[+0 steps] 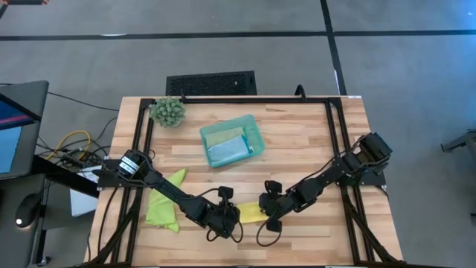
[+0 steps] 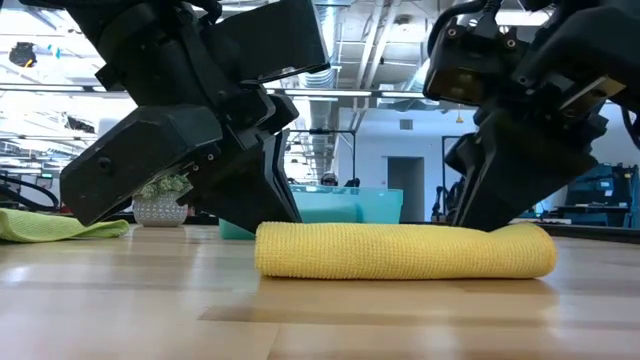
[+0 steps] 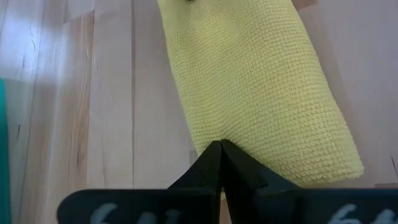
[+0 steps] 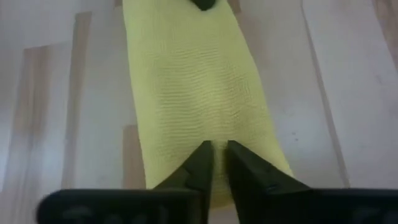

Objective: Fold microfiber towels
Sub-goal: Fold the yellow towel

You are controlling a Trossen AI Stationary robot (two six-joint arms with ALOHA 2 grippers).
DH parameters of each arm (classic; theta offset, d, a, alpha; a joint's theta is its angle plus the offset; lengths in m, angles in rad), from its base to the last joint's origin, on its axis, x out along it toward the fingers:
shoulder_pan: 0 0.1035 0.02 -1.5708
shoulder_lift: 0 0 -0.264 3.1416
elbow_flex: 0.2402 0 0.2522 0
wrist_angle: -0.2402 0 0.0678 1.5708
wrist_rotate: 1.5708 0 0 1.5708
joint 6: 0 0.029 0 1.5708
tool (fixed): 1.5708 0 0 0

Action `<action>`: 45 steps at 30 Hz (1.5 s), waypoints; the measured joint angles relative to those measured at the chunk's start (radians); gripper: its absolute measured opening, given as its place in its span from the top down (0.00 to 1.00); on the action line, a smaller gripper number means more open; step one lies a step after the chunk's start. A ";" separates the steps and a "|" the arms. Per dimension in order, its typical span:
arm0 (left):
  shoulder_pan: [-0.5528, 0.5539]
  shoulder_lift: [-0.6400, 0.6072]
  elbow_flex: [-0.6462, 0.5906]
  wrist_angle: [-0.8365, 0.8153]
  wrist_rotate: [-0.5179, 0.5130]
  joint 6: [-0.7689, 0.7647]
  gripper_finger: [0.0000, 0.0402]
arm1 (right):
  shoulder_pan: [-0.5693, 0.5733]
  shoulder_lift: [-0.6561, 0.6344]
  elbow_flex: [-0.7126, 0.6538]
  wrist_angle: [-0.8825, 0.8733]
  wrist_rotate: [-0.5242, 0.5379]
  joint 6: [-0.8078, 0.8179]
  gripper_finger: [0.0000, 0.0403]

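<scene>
The yellow towel [image 2: 405, 250] lies folded into a thick long band on the table near its front edge, and it also shows in the high view [image 1: 250, 214]. My left gripper [image 1: 223, 221] is shut at its left end and my right gripper [image 1: 269, 212] is slightly open and closing at its right end. The lime green towel [image 1: 165, 199] lies crumpled on the table to the left. The pale sage towel [image 1: 220, 135] and the light blue towel [image 1: 227, 152] lie in the teal tray [image 1: 255, 131]. My left gripper pinches the yellow towel's left end [image 3: 214, 132] between its two shut fingers [image 3: 208, 163]. It comes slanting down from the table's left, along the band. The towel lies flat on the table. How many layers it has cannot be told. My right gripper pinches the yellow towel's right end [image 4: 217, 132] between its two fingers [image 4: 198, 163], with a strip of cloth showing between them. It comes slanting down from the table's right, along the band. The towel lies on the table.
The spiky green plant ball [image 1: 169, 111] stands at the far left corner. The teal tray sits at the table's middle far side. Black frame rails [image 1: 333, 141] run along the table's left, right and far edges. Bare wood lies right of the tray.
</scene>
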State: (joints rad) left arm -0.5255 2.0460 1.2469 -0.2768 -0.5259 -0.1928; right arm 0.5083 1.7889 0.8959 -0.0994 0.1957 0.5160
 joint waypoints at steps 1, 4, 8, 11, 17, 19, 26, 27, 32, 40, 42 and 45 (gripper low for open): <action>0.000 0.000 0.000 0.000 0.000 0.000 1.00 | 0.000 0.000 0.000 0.000 -0.006 -0.001 0.84; 0.000 0.000 0.000 0.000 0.000 0.000 1.00 | 0.000 0.000 0.000 0.000 -0.009 -0.001 0.93; -0.001 0.000 0.000 0.000 0.000 -0.005 1.00 | 0.002 -0.001 0.000 -0.001 -0.010 -0.027 0.98; -0.001 0.000 0.000 0.003 0.000 -0.005 1.00 | 0.018 -0.029 -0.001 -0.028 0.038 -0.029 0.96; -0.001 0.000 0.000 0.006 0.000 0.001 1.00 | 0.051 -0.082 -0.001 -0.015 0.140 -0.045 0.98; -0.001 0.000 0.000 0.005 0.001 0.001 1.00 | 0.051 -0.081 -0.001 0.025 0.140 -0.078 0.99; -0.001 0.000 0.000 0.005 0.002 0.000 1.00 | 0.011 0.006 -0.002 0.079 0.033 -0.116 0.95; -0.001 0.000 0.000 0.005 0.002 0.000 1.00 | 0.010 0.008 -0.002 0.052 0.018 -0.116 0.95; -0.001 0.000 0.000 0.007 0.002 0.001 1.00 | 0.027 -0.020 0.000 -0.036 0.016 -0.074 0.97; -0.001 0.000 0.000 0.009 0.001 0.002 1.00 | 0.076 -0.089 0.000 -0.045 0.083 -0.079 0.96; -0.001 0.000 0.000 0.009 0.001 0.002 1.00 | 0.085 -0.099 0.000 -0.034 0.123 -0.082 0.96; -0.002 0.000 0.000 0.002 0.001 0.001 1.00 | 0.080 -0.092 0.000 0.052 0.176 -0.121 0.96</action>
State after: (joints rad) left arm -0.5270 2.0460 1.2465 -0.2745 -0.5251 -0.1916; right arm 0.5888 1.6969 0.8963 -0.0470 0.3714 0.3952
